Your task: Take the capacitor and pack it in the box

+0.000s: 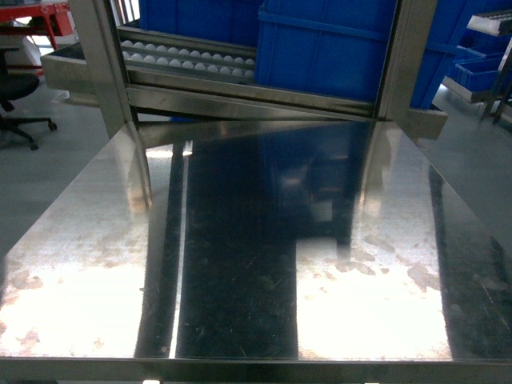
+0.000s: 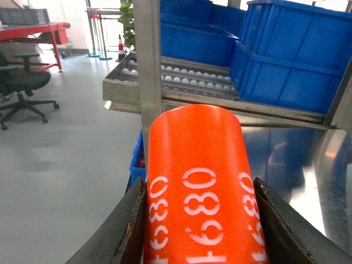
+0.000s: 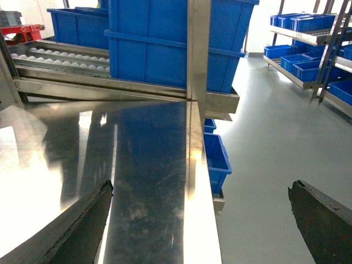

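While your left gripper stays out of the head view, its fingers clamp an orange capacitor marked 4680. Your right gripper is spread wide, holding nothing, above the steel table.

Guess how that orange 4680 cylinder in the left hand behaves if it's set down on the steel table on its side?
The orange cylinder looks smooth and round, so on its side it would probably roll on the polished steel table. Its glossy sleeve seems slick; the left hand clamps only its curved sides, so slip is possible. It appears rigid, unlikely to deform.
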Motion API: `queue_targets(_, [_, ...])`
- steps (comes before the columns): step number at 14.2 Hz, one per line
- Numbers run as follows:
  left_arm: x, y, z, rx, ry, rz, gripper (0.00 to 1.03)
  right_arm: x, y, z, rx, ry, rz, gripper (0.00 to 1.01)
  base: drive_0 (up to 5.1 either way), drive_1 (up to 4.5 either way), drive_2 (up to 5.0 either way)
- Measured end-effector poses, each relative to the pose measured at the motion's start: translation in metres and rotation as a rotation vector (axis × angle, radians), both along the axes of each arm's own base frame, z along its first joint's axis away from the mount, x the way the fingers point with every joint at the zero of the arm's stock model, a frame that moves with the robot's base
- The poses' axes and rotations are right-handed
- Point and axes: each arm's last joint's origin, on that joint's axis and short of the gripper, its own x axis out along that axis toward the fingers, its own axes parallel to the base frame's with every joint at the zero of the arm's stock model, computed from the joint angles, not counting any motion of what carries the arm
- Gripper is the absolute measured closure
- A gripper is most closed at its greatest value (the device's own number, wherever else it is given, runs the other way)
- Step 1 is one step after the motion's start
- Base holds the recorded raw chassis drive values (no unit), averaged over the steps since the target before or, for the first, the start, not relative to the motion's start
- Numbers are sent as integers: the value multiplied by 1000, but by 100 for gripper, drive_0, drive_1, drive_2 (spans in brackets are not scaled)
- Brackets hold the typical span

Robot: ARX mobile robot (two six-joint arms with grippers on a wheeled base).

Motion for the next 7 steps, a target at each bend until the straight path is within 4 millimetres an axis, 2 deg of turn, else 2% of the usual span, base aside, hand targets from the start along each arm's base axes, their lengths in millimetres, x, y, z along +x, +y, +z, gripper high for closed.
queue_targets(2, [-7,4,-19,1,11,-7,59,0,0,0,0,-1,0,3,0,0,0])
queue_targets(4, [-13,16,-32,1,14,14,59,0,0,0,0,-1,0,3,0,0,0])
queue_targets(7, [-22,15,-47,2,7,-11,59,0,0,0,0,-1,0,3,0,0,0])
